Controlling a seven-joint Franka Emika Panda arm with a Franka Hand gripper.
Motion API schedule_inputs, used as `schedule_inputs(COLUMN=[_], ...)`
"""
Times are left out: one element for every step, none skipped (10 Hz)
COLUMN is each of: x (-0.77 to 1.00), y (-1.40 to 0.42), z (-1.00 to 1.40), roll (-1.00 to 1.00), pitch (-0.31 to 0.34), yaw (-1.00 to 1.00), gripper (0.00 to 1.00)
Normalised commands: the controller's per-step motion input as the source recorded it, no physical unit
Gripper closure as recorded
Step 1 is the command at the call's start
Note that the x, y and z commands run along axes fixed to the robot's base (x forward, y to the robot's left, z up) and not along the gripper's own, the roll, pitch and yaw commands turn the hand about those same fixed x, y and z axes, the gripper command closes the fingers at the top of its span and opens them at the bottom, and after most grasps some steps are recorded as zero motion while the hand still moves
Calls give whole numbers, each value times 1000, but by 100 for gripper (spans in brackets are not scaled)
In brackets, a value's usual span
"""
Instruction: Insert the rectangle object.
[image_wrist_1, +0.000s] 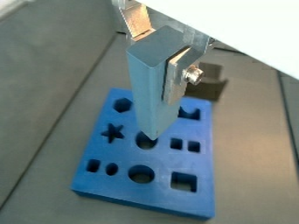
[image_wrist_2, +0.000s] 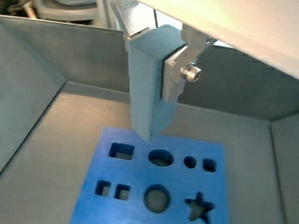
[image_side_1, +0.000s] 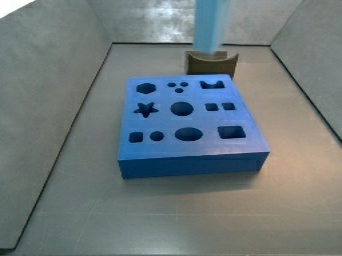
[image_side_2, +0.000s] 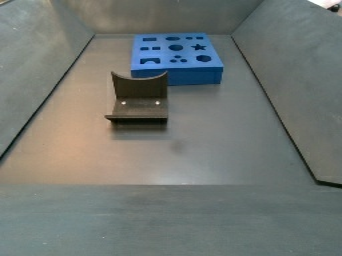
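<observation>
end effector: seen in both wrist views, high above the block; silver fingers pinching the top of the bar, screw visible on one plate. Not in either side view.
bar: light blue, slim, rectangular section; hangs upright from the end effector, lower end down over the block. In a side view only its lower part shows, near the fixture behind the block, top cut off by the frame.
bar tip: in a wrist view it ends just above the block's far edge; I judge it not touching, not in any hole. Exact hole under it: cannot tell, views disagree.
block: big blue, flat on the bench, many shaped holes (star, circles, squares, oval, rectangles), all look empty. Also in the far side view at the back of the bench.
fixture: dark L bracket, close to the block, empty in that view.
bench: grey, walled.
progress: bar grasped and lifted, so pick is done. Left: line the bar up over the matching rectangular hole, lower, seat, release. Roughly mid-task, nothing inserted yet.
</observation>
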Motion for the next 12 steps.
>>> schedule_inputs(x=[546,540,517,414,289,100,0,0,0,0,0,0], y=[-137,-140,-126,-97,-46,0,0,0,0,0,0,0], z=[-360,-369,-391,-406,-437,-454,-409,-394,-391,-406,-377,-326], roll=[86,96,104,107,106,81,36,21,16,0,0,-1], pitch=[0,0,0,0,-6,-19,-17,-10,-4,0,0,70], yaw=[-534,-529,-554,-651,-769,-946,-1000,-1000,-1000,-1000,-1000,-1000], gripper=[100,100,100,100,100,100,100,100,100,100,100,100])
